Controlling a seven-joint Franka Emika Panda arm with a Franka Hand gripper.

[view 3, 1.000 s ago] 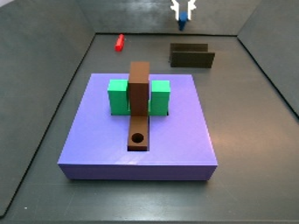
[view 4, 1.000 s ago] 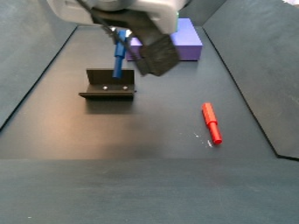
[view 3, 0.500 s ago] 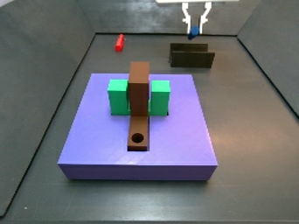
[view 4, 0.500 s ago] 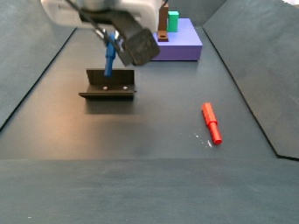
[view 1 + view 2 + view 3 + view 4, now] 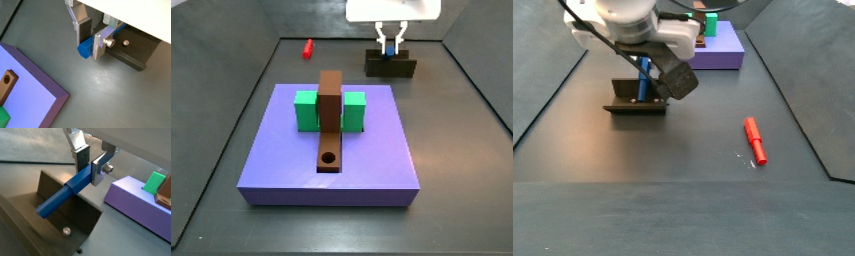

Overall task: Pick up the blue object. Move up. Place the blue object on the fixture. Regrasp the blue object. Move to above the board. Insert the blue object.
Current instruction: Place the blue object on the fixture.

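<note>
1. Blue peg first: the blue object (image 5: 67, 190) was pinched by its upper end between the silver plates of the gripper (image 5: 90, 164), slanting down so its lower end sat in the slot of the fixture (image 5: 60, 203).
2. A second before, the gripper (image 5: 386, 42) hung high with the peg clear of the fixture (image 5: 390, 66); it had since come down right onto it, at about one o'clock from the board (image 5: 331, 150) in a side view.
3. I judged the placing step nearly done: the peg touched the fixture, but the jaws had not let go.
4. Red, the spare peg (image 5: 755, 140) lay untouched, well apart.
5. Releasing and regrasping looked next.
</note>
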